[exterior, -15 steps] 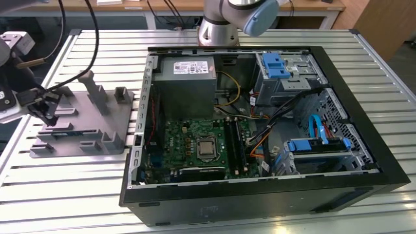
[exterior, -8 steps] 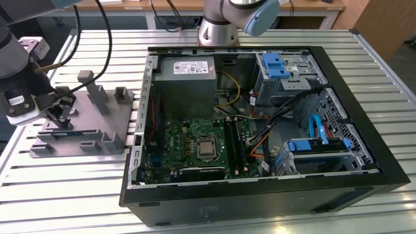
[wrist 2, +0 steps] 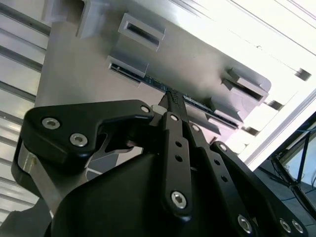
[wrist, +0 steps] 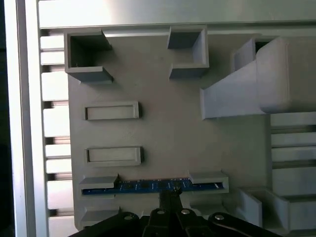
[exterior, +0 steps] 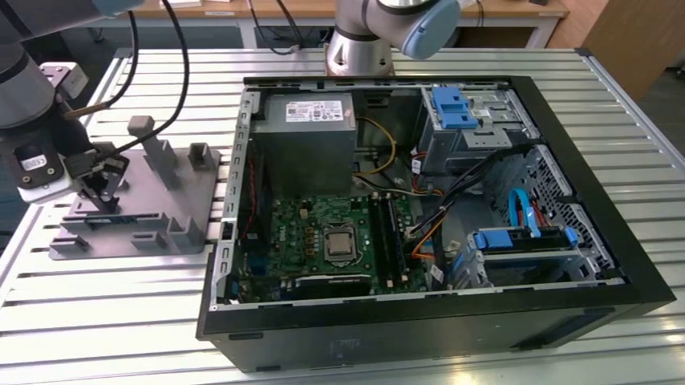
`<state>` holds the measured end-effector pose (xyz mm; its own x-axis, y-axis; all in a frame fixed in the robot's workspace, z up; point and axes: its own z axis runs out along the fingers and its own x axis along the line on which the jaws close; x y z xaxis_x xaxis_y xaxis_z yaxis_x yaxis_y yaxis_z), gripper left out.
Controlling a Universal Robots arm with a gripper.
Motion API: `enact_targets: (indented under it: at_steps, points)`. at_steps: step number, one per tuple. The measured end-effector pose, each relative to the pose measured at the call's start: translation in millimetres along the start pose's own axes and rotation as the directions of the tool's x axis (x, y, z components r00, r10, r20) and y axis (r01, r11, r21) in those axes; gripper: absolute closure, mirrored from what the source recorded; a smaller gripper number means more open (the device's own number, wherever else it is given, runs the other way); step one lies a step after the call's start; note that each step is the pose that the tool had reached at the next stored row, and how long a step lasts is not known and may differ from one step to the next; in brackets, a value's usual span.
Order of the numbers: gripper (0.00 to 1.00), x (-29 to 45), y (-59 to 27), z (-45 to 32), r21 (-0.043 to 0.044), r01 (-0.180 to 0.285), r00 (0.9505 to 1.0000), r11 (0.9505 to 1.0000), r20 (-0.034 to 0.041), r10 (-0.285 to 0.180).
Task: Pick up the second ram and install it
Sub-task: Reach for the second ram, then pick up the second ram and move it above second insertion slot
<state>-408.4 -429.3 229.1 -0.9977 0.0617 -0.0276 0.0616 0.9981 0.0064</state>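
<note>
open computer case point(exterior: 428, 330), grey fixture plate point(exterior: 137, 207), slatted metal table point(exterior: 107, 317)

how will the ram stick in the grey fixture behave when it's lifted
The second ram looks like a thin flat board, so probably stiff and light. It stands on edge in the grey fixture slots, so it may bind if pulled tilted.

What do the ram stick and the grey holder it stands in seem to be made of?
The second ram: circuit board, bluish with small bright dots, probably laminate. The grey fixture: matte, uniform grey, blocky shapes, likely plastic.
</note>
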Motion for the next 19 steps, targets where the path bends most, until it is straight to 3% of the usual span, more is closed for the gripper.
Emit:
enact_targets:
  at_steps: [3,19]
  points:
    - [0.90,0.5,4.7,0.3,-0.0002,0.007,1.0000,1.0000,0.0000,-0.007]
    - [0.90,0.6,4.8,0.3,-0.0004,0.012,0.9999,0.9999,-0.0001,-0.012]
